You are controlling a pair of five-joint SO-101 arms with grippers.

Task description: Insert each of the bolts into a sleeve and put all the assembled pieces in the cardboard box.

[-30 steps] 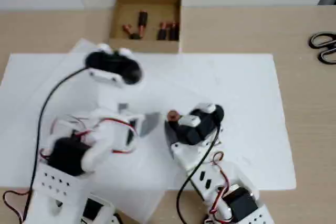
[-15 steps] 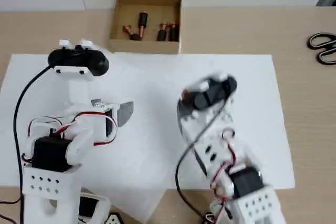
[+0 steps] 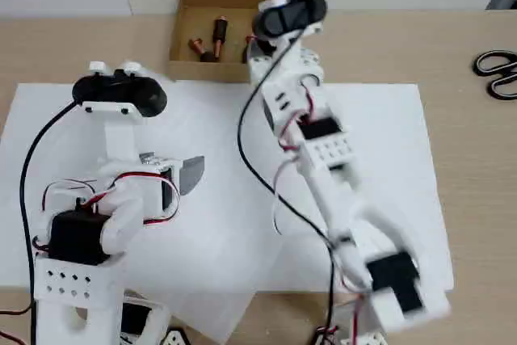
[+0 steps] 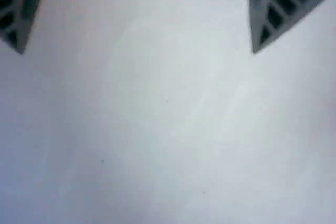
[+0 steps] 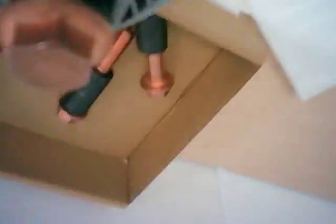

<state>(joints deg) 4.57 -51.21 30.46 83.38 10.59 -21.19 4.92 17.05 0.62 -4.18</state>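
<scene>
The cardboard box (image 3: 182,30) stands at the table's far edge with assembled pieces (image 3: 219,31) lying inside. My right arm stretches out to it, and its gripper (image 3: 257,46) hangs over the box's right part. In the right wrist view that gripper (image 5: 89,14) is shut on a piece whose blurred copper bolt head (image 5: 42,40) looms close. Below it in the box (image 5: 173,124) lie two bolts in black sleeves (image 5: 86,95) (image 5: 152,35). My left gripper (image 3: 190,171) rests low over the white paper at the left; its grey fingers (image 4: 278,3) stand wide open with nothing between them.
A large white paper sheet (image 3: 380,143) covers the middle of the table. Scissors (image 3: 497,70) lie at the far right on the bare wood. The left arm's black cable (image 3: 32,159) loops along the left side.
My right arm swung from the middle of the paper out to the cardboard box, carrying the piece. The left arm first pulled back to the left, then stayed still.
</scene>
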